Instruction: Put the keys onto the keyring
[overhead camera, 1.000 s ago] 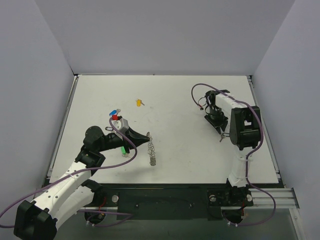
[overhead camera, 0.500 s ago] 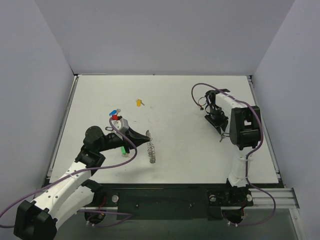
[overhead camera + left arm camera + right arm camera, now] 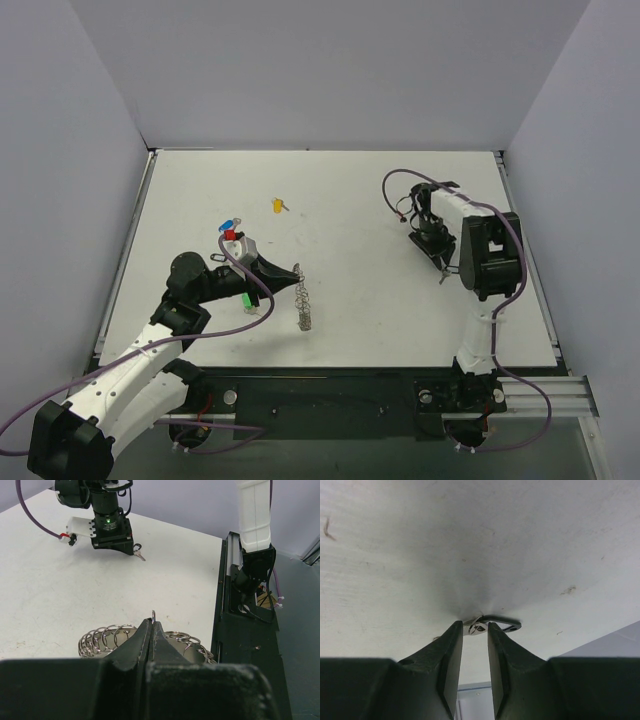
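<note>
Left gripper (image 3: 297, 271) sits at about 7 o'clock from the table (image 3: 360, 200) centre, fingers pinched fully together. In the left wrist view a thin wire loop of the keyring (image 3: 112, 637) pokes up between the tips, so the ring is clamped at its far end. The rest of the coil runs from the tips toward 6 o'clock.

Right gripper (image 3: 440, 262) is at 3 o'clock, pointed down at the table, fingers only a narrow slit apart. A small key (image 3: 487, 625) with a dark-looking head lies right at the tips. I cannot tell if it is actually pinched.

The yellow key (image 3: 278, 205) lies at 11 o'clock and the blue key (image 3: 229, 222) at 10 o'clock. The green key (image 3: 246, 298) is at 8 o'clock, partly under the left arm. All three are loose on the table, well apart from the keyring.
</note>
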Controlling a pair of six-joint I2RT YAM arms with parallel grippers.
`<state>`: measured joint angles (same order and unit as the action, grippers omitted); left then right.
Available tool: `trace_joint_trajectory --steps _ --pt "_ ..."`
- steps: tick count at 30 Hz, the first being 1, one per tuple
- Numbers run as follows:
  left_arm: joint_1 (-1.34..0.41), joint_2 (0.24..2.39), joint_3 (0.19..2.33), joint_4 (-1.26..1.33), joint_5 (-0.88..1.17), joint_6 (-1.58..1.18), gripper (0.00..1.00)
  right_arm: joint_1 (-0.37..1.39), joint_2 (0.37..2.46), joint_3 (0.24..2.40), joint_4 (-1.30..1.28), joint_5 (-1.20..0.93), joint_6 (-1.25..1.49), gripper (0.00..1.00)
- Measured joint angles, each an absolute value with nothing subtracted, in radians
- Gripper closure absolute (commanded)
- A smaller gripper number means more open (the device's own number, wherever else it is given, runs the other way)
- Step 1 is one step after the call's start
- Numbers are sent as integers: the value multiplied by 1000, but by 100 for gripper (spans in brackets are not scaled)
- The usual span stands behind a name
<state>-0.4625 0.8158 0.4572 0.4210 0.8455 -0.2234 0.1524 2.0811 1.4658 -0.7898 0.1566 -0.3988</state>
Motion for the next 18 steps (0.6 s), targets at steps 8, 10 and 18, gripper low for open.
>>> trace_joint_trajectory --steps 8,10,18 --pt "-463 816 457 421 845 -223 100 154 1852 1362 -730 123 -428 69" --pt "-463 816 457 421 845 -223 100 154 1747 1336 -713 99 -438 63" --pt "-462 817 457 419 845 -223 100 72 1401 1098 -561 -77 -424 19"
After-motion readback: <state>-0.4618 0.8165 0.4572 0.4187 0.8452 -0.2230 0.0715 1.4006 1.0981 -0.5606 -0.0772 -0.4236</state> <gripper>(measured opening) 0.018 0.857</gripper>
